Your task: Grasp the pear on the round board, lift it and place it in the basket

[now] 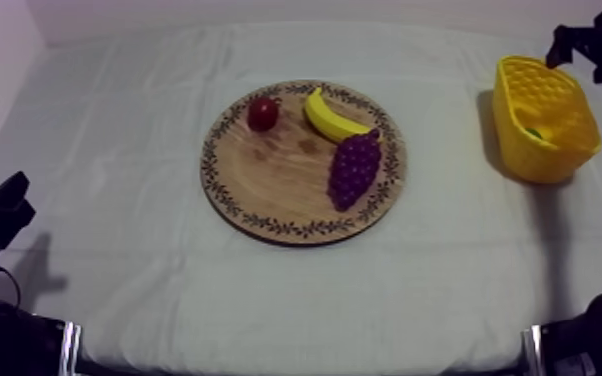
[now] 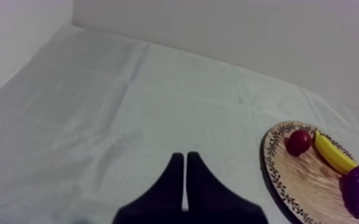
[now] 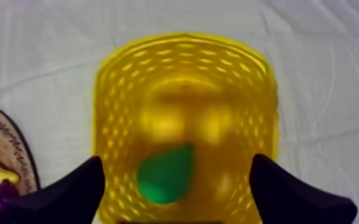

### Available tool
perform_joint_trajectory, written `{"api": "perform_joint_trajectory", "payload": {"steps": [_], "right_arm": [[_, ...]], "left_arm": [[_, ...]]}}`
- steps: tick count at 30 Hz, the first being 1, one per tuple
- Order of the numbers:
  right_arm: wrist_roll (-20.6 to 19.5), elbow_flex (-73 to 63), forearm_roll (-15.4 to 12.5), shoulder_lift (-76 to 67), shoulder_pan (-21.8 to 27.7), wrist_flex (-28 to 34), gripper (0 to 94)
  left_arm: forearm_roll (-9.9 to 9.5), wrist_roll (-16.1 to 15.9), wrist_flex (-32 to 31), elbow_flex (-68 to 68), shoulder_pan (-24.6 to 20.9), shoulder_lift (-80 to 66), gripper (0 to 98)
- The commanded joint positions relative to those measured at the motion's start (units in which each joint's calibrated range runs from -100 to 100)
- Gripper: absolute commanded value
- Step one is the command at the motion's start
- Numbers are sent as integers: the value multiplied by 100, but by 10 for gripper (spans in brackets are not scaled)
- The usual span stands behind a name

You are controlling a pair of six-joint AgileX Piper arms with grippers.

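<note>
My right fingers (image 3: 68, 193) stand wide above the yellow basket (image 3: 182, 47); the pear (image 3: 167, 174) lies inside. My left fingers (image 2: 171, 184) lie pressed together, empty.

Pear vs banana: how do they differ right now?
Place: the pear lies in the yellow basket; the banana lies on the wooden board.
Colour: the pear is green, the banana yellow.
Shape: the pear is a short teardrop, the banana long and curved.
Company: the pear is alone in the basket; the banana lies between the small red fruit and the grapes.
Shared: both are toy fruit, lying free.
</note>
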Motion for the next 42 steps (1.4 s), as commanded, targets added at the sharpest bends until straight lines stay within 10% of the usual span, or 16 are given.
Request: {"api": "perform_joint_trajectory", "payload": {"steps": [1,25,42], "right_arm": [[-99,115,27,-758,-82,-26,630],[-457,3477,473,-7245,-1020,-792,100],[-665,5326,829,-9030,-1231,-1377,4]], "left_arm": [[2,2,-1,5,-1,0,1],[2,2,-1,5,-1,0,1],[2,1,-1,5,-1,0,1]]}}
